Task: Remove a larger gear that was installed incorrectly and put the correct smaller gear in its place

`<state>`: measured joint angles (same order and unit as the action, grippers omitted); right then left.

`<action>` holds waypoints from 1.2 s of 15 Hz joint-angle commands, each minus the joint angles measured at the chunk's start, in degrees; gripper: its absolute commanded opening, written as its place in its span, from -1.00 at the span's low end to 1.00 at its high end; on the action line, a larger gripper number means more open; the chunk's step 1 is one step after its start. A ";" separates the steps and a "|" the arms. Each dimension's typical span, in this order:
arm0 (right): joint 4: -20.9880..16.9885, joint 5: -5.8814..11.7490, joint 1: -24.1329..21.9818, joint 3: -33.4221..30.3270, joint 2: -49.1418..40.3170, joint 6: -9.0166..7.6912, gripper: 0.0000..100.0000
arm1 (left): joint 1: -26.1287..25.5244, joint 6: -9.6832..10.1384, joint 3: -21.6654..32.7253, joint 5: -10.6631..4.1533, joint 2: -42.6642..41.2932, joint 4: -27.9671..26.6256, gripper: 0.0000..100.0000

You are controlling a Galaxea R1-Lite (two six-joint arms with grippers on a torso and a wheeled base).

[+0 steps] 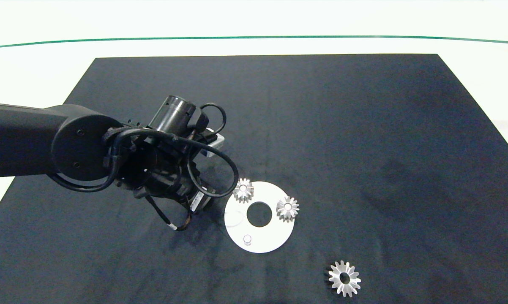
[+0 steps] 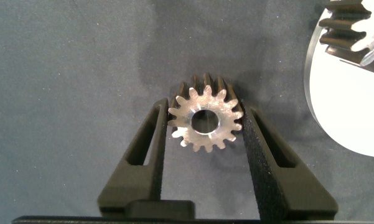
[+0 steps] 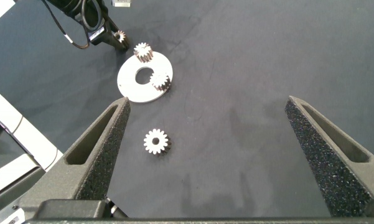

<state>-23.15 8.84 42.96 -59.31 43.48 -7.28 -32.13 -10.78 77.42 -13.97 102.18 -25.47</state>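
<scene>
- The white disc [image 1: 275,240] on the dark tabletop [image 1: 364,147] serves as landmark: it carries two small gears, one at its far-left rim [image 1: 243,190] and one at its right rim [image 1: 287,208], plus a bare peg [image 1: 247,239] near its front edge.
- The larger gear [image 1: 344,278] lies flat off the disc, to its front right, well apart. It is solid metal, so I judge it stiff, fairly heavy and slick; its pointed teeth give the best grip.
- The smaller gear [image 2: 205,120] lies just left of the disc, between the left claw [image 2: 204,127] fingers, which press its teeth on both sides: clenched on it.
- Both wrist views show this gear; in the head view the arm hides it.
- The right claw [image 3: 205,134] hangs spread wide, empty, well away from the disc; only its wrist view shows it.
</scene>
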 commanded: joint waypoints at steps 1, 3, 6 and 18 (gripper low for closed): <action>0.47 0.04 0.02 -0.02 -0.24 -0.11 1.00 | 0.05 -0.03 -0.25 -0.09 -0.49 -0.11 -0.27; 0.56 0.04 0.02 -0.02 -0.42 -0.11 1.00 | 0.05 -0.03 -0.96 -0.18 -0.76 -0.11 -0.36; 0.65 0.04 0.02 -0.02 -0.51 -0.11 1.00 | 0.14 0.05 -1.13 -0.18 -2.25 -0.29 -0.48; 0.65 0.04 0.02 -0.02 -0.94 -0.90 1.00 | -16.73 7.26 -8.87 -0.27 -12.88 -5.91 -0.56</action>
<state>-22.37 8.84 42.96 -59.34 42.56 -8.13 -47.59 -3.46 68.33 -14.14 88.04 -31.34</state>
